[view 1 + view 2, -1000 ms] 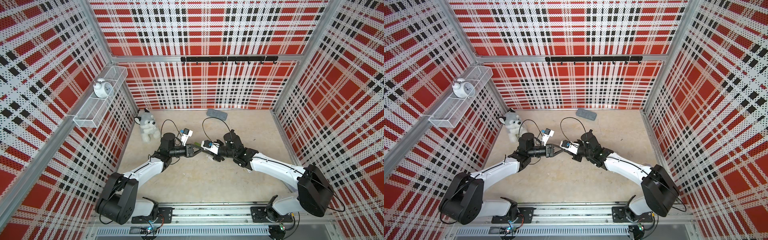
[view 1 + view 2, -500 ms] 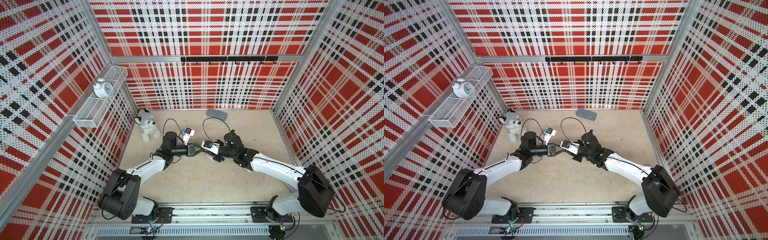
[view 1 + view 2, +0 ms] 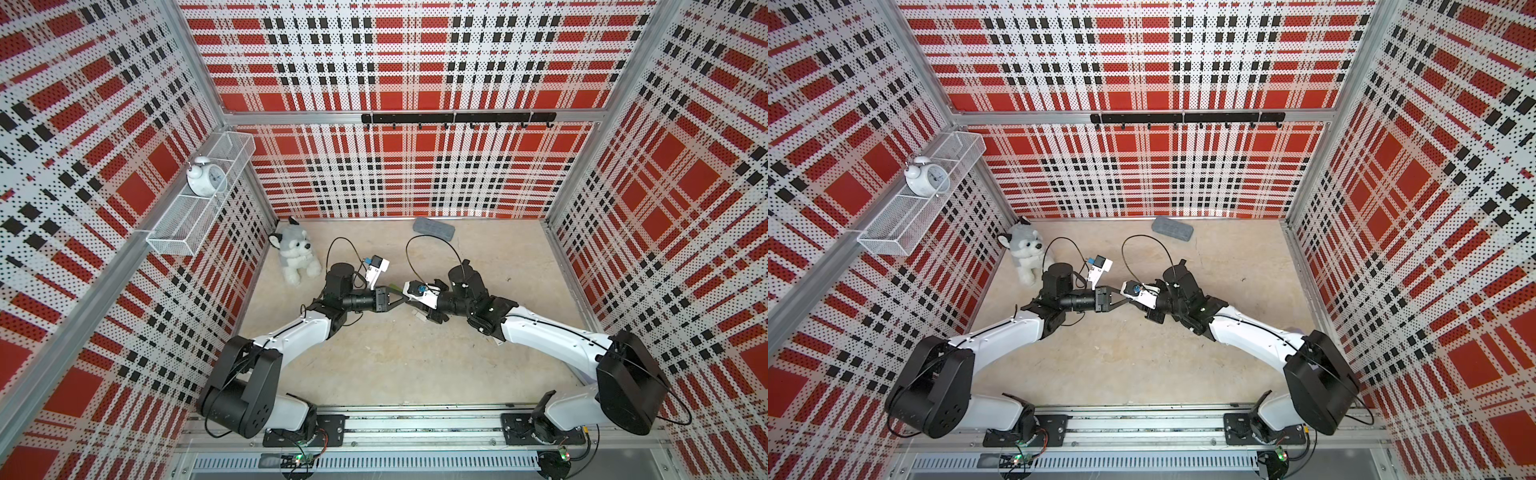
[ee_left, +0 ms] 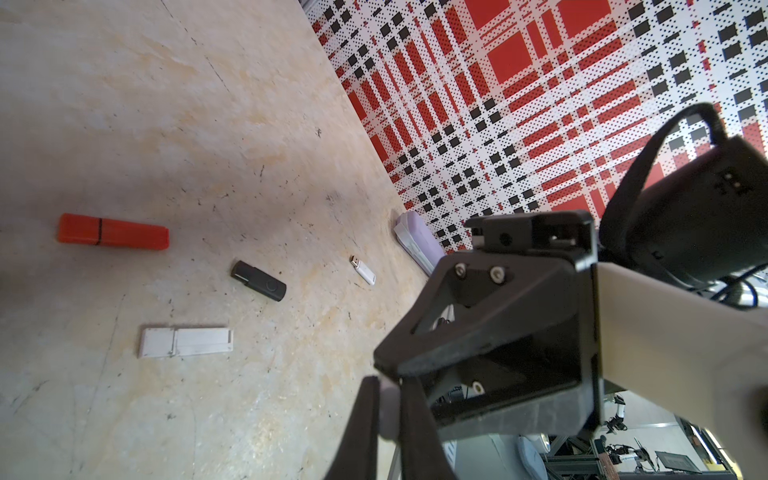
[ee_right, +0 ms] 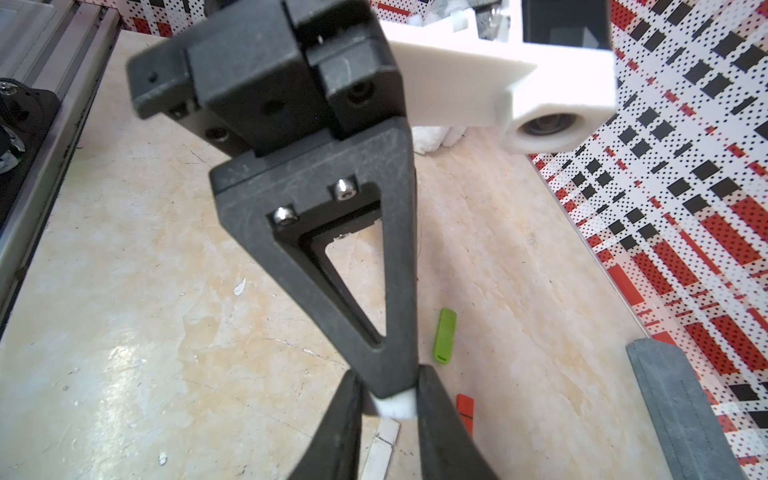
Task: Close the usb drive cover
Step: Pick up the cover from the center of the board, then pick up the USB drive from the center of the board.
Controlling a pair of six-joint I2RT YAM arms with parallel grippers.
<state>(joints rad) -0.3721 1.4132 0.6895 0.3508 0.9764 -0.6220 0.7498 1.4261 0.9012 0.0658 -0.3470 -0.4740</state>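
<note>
Left gripper (image 4: 390, 384): clamped tight on the drive (image 5: 395, 406); a pale sliver of it showed between the fingers in the left wrist view.
Right gripper (image 5: 390, 386): jaws narrow, with the drive's white end in the gap between its fingers. Whether they pressed on it could not be told.
Drive: at the point where both grippers met, raised clear of the surface (image 3: 415, 365) and near its middle. The fingers hid its cover.
Gripper to gripper: tip to tip, the arms reaching in from opposite sides. The left fingers were turned crosswise to the right ones, and the left tip lay against the white end.
Under the grippers: an orange drive (image 4: 112, 237), a black drive (image 4: 258, 281) and a capped white drive (image 4: 185, 342) lay flat and apart from each other. A green drive (image 5: 444, 336) lay near them.
Small white drive (image 4: 362, 270): connector bare, lying nearer the right wall.
Case (image 3: 433, 228): grey, flat on the surface by the back wall.
Left wall: a plush dog (image 3: 294, 253) sat on the surface beside it, and a clock (image 3: 205, 179) stood in a wire basket (image 3: 174, 241) fixed to it.
</note>
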